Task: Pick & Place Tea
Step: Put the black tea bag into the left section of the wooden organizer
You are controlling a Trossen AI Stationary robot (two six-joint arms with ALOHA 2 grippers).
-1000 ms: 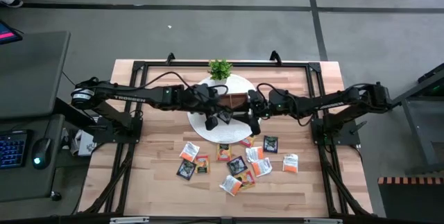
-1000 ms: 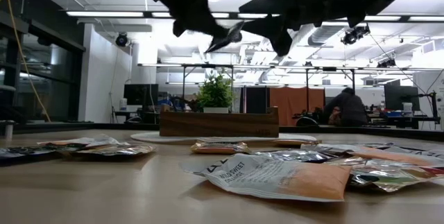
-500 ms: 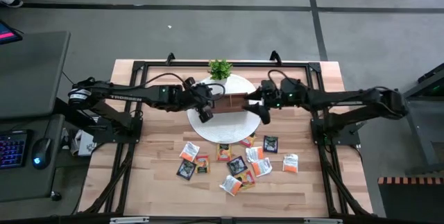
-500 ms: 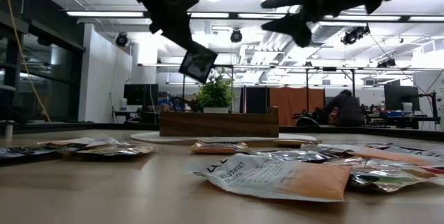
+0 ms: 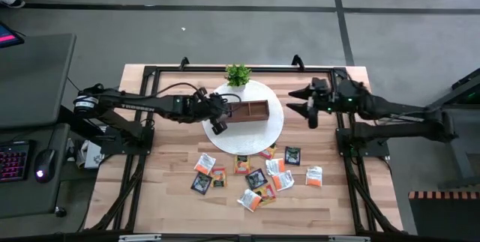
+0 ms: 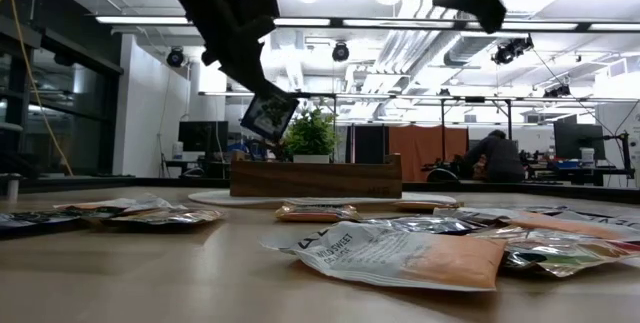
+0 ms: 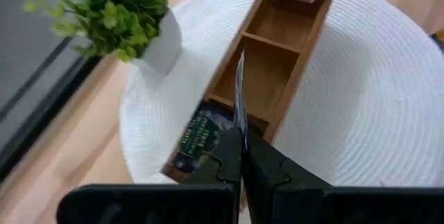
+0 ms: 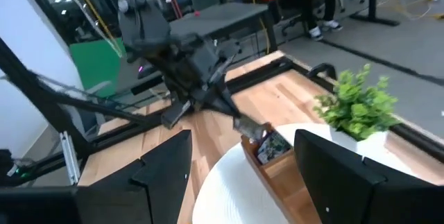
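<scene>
My left gripper (image 5: 218, 124) is shut on a dark tea sachet (image 6: 268, 115), which hangs just above the left end of the brown wooden tray (image 5: 251, 111). Another dark green sachet (image 7: 198, 137) lies in the tray's left compartment. Several more tea sachets (image 5: 255, 174), orange, white and dark, lie loose on the table nearer the front. My right gripper (image 5: 307, 107) stands open and high up toward the table's right side, holding nothing. It also shows in the low view (image 6: 482, 1). My left gripper pinches the dark sachet by its upper edge (image 7: 240, 128) between the two fingertips (image 7: 225, 156). The fingers slant down from the table's left. The sachet hangs below them on edge, tilted, clear of the tray.
The tray sits on a round white mat (image 5: 274, 129), with a small green potted plant (image 5: 238, 74) at the mat's far edge. A black frame (image 5: 150, 73) runs round the table top. A person (image 6: 497, 153) sits far off in the room.
My right gripper has drawn back from the tray toward the table's right edge and risen. My left gripper has kept the dark sachet, tipped downward and sunk toward the tray's left end; the sachet now hangs lower and farther left.
</scene>
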